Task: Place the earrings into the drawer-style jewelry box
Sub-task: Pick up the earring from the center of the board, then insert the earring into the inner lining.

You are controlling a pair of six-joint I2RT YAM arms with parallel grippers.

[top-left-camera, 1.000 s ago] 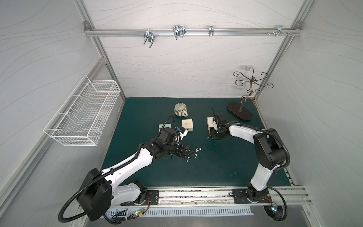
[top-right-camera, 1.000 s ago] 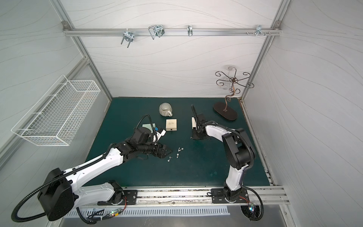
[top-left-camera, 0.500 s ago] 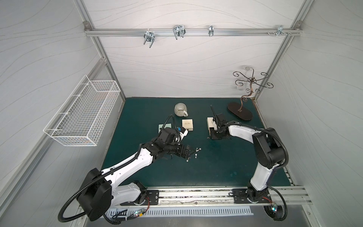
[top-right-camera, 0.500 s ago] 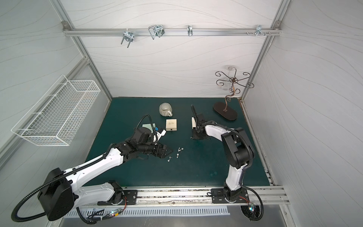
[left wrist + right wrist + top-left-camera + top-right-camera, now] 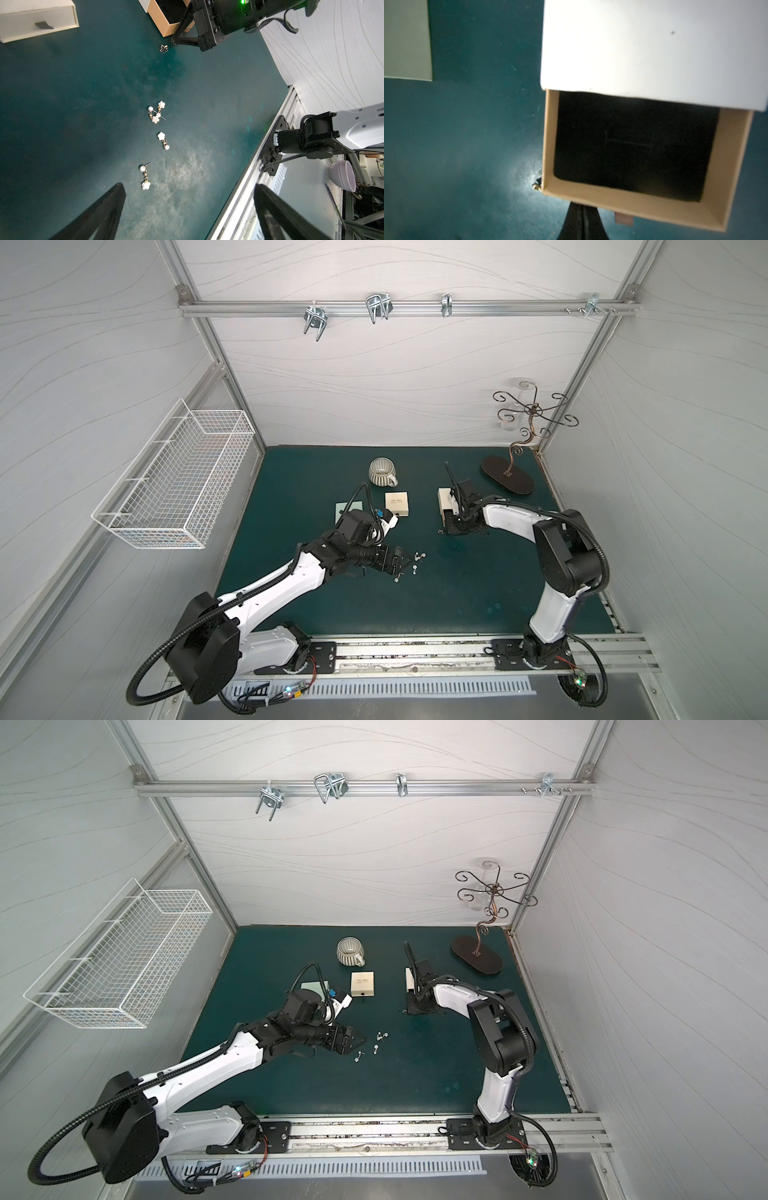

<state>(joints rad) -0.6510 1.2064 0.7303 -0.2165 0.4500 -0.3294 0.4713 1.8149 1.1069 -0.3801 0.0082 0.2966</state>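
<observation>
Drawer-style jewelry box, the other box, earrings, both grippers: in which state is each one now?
drawer-style jewelry box: drawer pulled out, no earring seen inside.
cream box: drawer pushed in.
earrings: loose on the mat, outside the boxes.
left gripper: open, empty.
right gripper: shut, at the drawer's front.

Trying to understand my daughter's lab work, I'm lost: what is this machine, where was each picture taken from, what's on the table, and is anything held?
Two robot arms stand at a green table. Two pictures look down from overhead; two come from cameras on the wrists. The left gripper is open, holding nothing, near loose earrings. The right gripper is shut at the front of a box's pulled-out drawer, with nothing visibly held. Also there: a closed box, a mug, a stand.
</observation>
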